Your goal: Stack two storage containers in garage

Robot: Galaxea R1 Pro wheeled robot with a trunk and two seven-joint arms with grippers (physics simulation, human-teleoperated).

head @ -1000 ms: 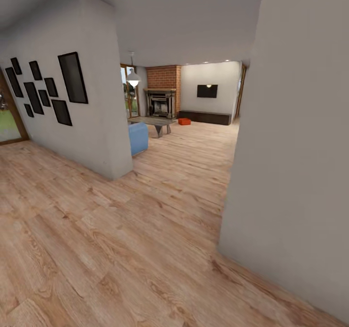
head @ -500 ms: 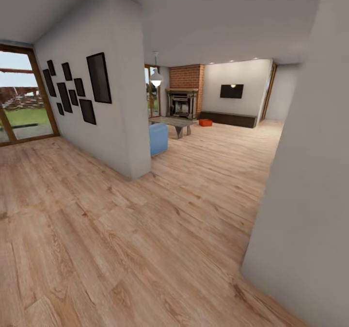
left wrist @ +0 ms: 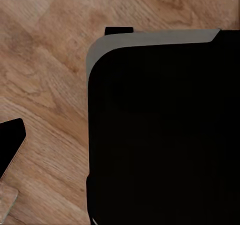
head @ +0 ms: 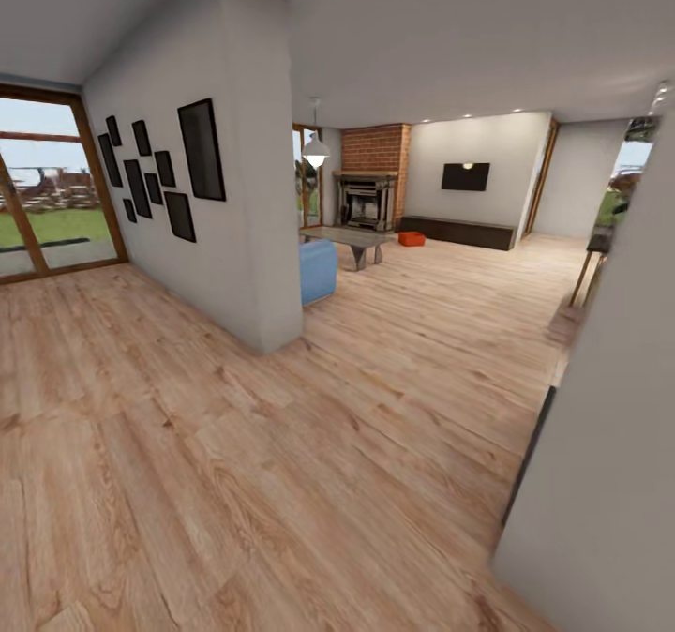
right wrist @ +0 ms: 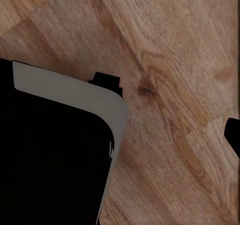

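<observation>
Camera has swung left since earlier: near wall (head: 600, 444) recedes, glass door (head: 52, 196) shows more. One storage container (head: 411, 238) sits on living room plank floor (head: 281, 444) near fireplace (head: 366, 203). No readable writing. Wrist views: planks, dark robot body (left wrist: 165, 135); end effector state: cannot tell.

Camera has swung and moved, whole head view shifted; the things themselves haven't moved. Near wall (head: 609, 444) on the right covers less of the frame, exposing more wood floor (head: 281, 444) and a window opening at upper right. Glass door (head: 47, 191) at left edge now wide in view. Fireplace (head: 367, 203), picture frames (head: 164, 171) and red-orange container (head: 411, 238) sit further right in frame than before.
</observation>
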